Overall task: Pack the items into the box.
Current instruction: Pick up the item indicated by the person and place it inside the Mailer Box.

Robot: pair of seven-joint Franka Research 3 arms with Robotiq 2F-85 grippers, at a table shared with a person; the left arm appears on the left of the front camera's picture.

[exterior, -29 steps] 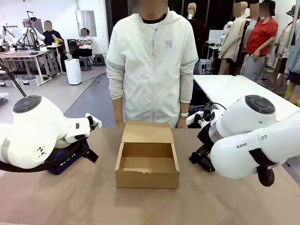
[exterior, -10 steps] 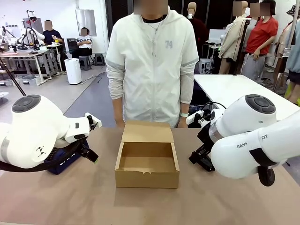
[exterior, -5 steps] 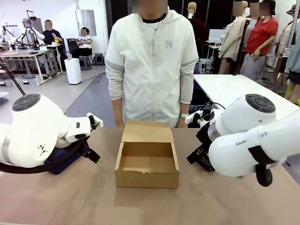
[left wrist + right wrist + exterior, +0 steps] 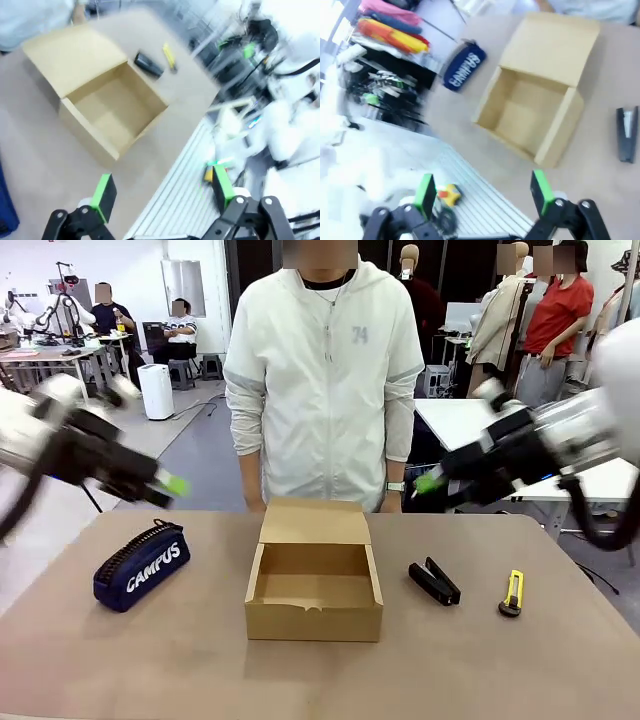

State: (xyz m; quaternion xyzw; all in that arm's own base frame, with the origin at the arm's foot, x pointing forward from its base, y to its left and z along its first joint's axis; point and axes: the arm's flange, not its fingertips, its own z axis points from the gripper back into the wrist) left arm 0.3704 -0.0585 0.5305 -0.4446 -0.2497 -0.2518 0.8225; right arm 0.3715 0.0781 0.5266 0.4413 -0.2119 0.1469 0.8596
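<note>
**A:** Status on the packing rig?

**B:** Both arms are high off the tabletop (image 4: 200,665) and motion-blurred. The left gripper (image 4: 170,483) is over the pouch side and the right gripper (image 4: 430,481) over the stapler side. Both have jaws spread wide with nothing in them.

**A:** Items?

**B:** All three are on the tabletop, none packed. The navy CAMPUS pouch (image 4: 142,566) lies left of the box (image 4: 313,622), well apart and angled to it. The black stapler (image 4: 434,581) sits just right of the box. The yellow utility knife is farther right, near the stapler.

**A:** Box state?

**B:** It's dead centre, open and empty. The lid flap is folded back toward the person (image 4: 325,370) standing at the far edge, which leaves the opening free for drops from above.

**A:** Why that spread?

**B:** Looks split by reach: the pouch for the left arm, the stapler and knife for the right.

**A:** Order?

**B:** My guess is pouch first. It nearly fills the box, so it wants to lie flat on the bottom with the small stuff on top. It'll need turning to line up with the walls, or an end could catch the rim.
</note>
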